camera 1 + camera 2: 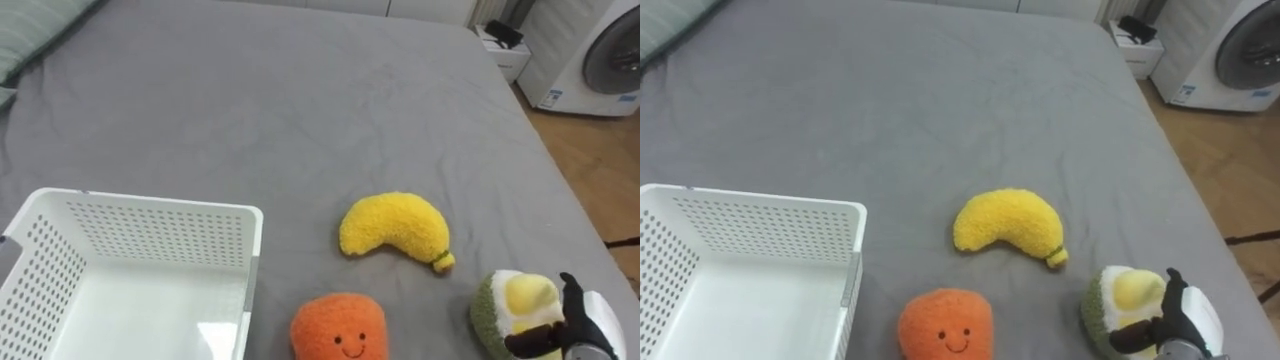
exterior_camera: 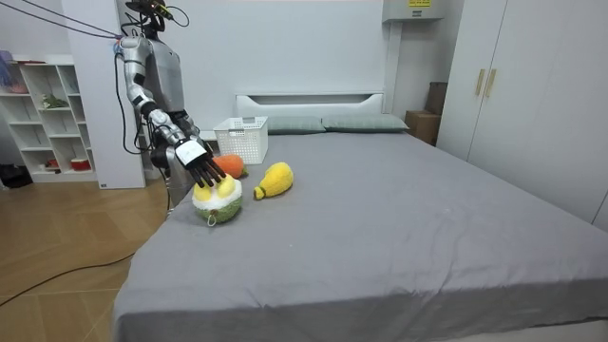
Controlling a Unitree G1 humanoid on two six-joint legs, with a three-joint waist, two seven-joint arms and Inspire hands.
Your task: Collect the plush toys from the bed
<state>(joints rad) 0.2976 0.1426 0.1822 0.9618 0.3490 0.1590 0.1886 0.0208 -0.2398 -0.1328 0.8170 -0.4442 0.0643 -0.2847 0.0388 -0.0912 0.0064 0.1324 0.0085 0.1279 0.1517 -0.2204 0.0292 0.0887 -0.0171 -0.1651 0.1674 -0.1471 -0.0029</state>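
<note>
Right robot hand (image 1: 585,325) rests on the avocado plush (image 1: 505,300) at the near right edge of the bed (image 1: 300,100), fingers extended over it, not visibly clenched; the white basket (image 1: 150,215) lies well to its left

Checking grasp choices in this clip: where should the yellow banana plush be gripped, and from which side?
Grip the yellow banana plush across its thick middle, coming straight down from above. It lies flat on the bed with its arch away from the robot; the stem tip at the right looks too thin to hold.
</note>
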